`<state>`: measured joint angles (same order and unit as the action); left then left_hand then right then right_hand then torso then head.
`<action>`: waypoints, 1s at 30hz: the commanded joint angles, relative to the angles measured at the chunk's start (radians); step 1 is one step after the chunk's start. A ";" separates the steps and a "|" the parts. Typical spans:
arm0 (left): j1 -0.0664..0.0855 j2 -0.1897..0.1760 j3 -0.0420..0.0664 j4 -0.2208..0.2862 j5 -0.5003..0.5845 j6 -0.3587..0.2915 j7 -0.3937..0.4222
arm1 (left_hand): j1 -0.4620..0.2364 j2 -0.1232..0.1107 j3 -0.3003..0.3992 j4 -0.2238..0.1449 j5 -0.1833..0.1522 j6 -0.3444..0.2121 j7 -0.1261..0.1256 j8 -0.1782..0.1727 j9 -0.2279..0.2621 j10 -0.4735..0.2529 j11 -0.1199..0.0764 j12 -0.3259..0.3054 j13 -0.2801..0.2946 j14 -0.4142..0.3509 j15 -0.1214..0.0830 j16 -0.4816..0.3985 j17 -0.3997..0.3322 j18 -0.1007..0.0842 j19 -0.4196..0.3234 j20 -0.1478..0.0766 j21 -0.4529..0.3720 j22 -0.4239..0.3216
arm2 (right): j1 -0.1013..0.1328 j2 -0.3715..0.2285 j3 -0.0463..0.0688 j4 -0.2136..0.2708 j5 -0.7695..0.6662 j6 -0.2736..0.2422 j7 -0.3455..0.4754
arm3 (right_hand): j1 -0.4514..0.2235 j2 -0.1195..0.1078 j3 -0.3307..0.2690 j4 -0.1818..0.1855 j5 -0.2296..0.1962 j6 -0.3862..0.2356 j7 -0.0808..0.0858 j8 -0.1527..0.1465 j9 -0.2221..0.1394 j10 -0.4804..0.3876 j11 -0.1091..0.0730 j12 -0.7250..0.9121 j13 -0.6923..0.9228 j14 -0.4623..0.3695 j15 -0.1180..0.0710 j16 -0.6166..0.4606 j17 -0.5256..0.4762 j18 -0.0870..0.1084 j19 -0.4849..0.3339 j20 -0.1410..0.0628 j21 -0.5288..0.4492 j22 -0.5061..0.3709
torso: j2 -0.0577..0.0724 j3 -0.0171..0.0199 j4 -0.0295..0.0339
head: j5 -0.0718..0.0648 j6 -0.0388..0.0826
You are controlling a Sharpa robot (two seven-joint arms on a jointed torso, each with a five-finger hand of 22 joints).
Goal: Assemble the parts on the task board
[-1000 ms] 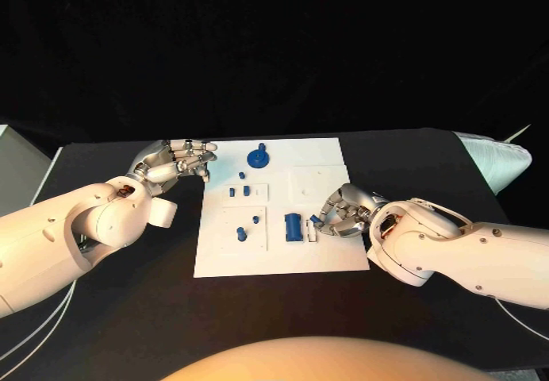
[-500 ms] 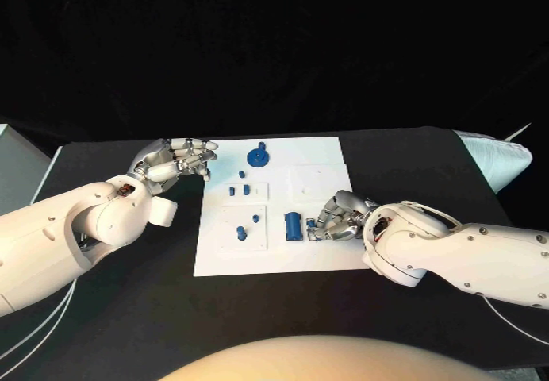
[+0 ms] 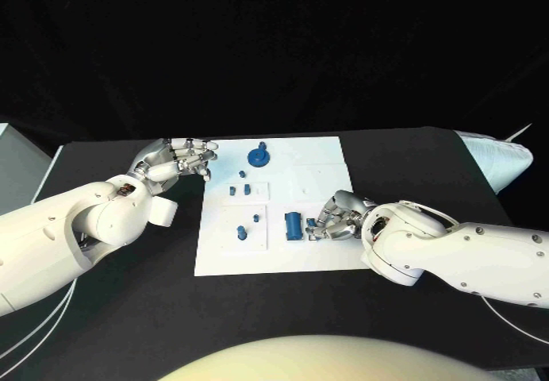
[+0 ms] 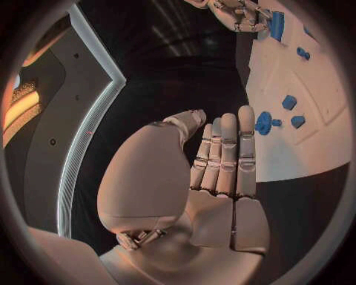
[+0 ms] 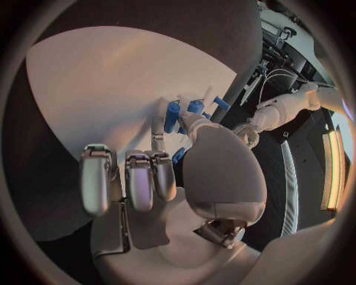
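Observation:
The white task board (image 3: pixel 326 254) lies in the middle of the black table, also in the left wrist view (image 4: pixel 296 160). On it stand a blue round part with a knob (image 3: pixel 261 157) (image 4: pixel 263 123), several small blue pegs such as one (image 3: pixel 241 232), and a blue rectangular block (image 3: pixel 294 226) (image 4: pixel 276 25). My right hand (image 3: pixel 338 218) (image 4: pixel 241 15) sits on the board's right half, fingers curled. Its thumb and one finger reach a small blue part (image 5: pixel 172 114) beside the block; whether they pinch it is unclear. My left hand (image 3: pixel 174 163) (image 4: pixel 222 160) hovers at the board's far left corner, fingers extended, holding nothing.
A white padded object (image 3: pixel 497 159) lies at the table's right edge. A pale box (image 3: pixel 14 171) stands off the table's left side. Bare black table (image 3: pixel 137 278) surrounds the board.
My right hand has barely moved and is still next to the blue block and the small part beside it. The left hand has stayed put.

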<state>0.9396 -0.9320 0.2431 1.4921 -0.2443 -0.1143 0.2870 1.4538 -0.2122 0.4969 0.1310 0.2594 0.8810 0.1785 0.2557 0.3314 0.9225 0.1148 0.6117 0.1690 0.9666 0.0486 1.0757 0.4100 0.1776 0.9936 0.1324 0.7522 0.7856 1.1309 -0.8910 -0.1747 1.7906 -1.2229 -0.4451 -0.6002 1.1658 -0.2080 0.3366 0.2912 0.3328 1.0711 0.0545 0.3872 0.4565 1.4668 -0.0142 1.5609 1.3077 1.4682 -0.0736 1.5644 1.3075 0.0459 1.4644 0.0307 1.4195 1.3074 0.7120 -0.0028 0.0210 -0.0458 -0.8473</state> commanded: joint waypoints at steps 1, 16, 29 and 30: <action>-0.001 0.001 0.001 0.003 0.003 0.019 0.004 | 0.013 0.001 0.000 -0.005 0.000 0.005 0.001 0.003 -0.001 -0.008 -0.002 0.004 0.001 0.001 -0.006 0.002 -0.001 0.007 0.007 0.002 -0.001 -0.001 | -0.001 0.003 -0.001 -0.003 -0.021 -0.003 -0.005 | -0.006 0.000 -0.004 0.001 -0.004 0.008 0.001 0.002 -0.001 0.102 -0.004 0.005 0.260 0.103 -0.006 0.006 0.263 -0.015 0.071 -0.004 0.004 0.190 | 0.000 0.0002 -0.0002 | 0.001 0.000; -0.001 -0.001 0.001 0.004 0.003 0.020 0.001 | 0.012 0.001 0.000 -0.004 0.000 0.006 0.001 0.004 -0.001 -0.009 -0.001 0.005 0.002 0.001 -0.005 0.002 -0.001 0.006 0.007 0.002 -0.001 -0.001 | -0.002 0.008 0.000 -0.004 -0.019 -0.030 0.012 | -0.083 0.013 -0.077 0.003 -0.045 0.011 -0.001 0.009 -0.005 0.101 -0.005 0.004 0.260 0.103 -0.007 0.006 0.263 -0.015 0.072 -0.005 0.003 0.192 | 0.000 0.0005 -0.0009 | 0.001 0.001; -0.001 -0.001 0.001 0.003 0.002 0.020 -0.002 | 0.011 0.003 0.000 -0.002 0.000 0.006 0.001 0.004 -0.002 -0.011 -0.001 0.006 0.002 0.001 -0.005 0.001 -0.001 0.006 0.007 0.002 -0.001 0.000 | -0.003 0.001 0.000 0.004 -0.008 0.007 0.023 | -0.116 0.034 -0.188 0.002 0.063 0.004 -0.001 0.020 -0.006 0.100 -0.005 0.001 0.259 0.103 -0.008 0.006 0.263 -0.014 0.071 -0.006 -0.002 0.192 | 0.000 0.0010 -0.0005 | 0.002 0.000; -0.001 -0.001 0.001 0.003 0.002 0.020 -0.002 | 0.011 0.003 0.000 -0.002 0.000 0.006 0.001 0.004 -0.002 -0.011 -0.001 0.006 0.002 0.001 -0.005 0.001 -0.001 0.006 0.007 0.002 -0.001 0.000 | -0.003 -0.002 0.000 0.007 -0.009 0.006 0.024 | -0.122 0.038 -0.192 0.003 0.064 0.005 -0.001 0.021 -0.006 0.101 -0.005 0.003 0.259 0.103 -0.008 0.006 0.263 -0.015 0.071 -0.006 0.000 0.193 | 0.000 0.0010 -0.0003 | 0.002 0.000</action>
<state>0.9396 -0.9339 0.2431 1.4929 -0.2444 -0.1106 0.2820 1.4579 -0.2081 0.4969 0.1310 0.2594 0.8810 0.1785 0.2557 0.3305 0.9186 0.1110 0.6117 0.1697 0.9666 0.0486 1.0757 0.4100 0.1777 0.9936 0.1324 0.7522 0.7856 1.1293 -0.8915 -0.1751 1.7919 -1.2287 -0.4598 -0.5950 1.0560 -0.1692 0.1514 0.2943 0.3931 1.0776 0.0551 0.4022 0.4492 1.4668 -0.0141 1.5608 1.3074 1.4682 -0.0736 1.5644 1.3075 0.0459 1.4644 0.0307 1.4190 1.3081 0.7119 -0.0020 0.0200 -0.0444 -0.8471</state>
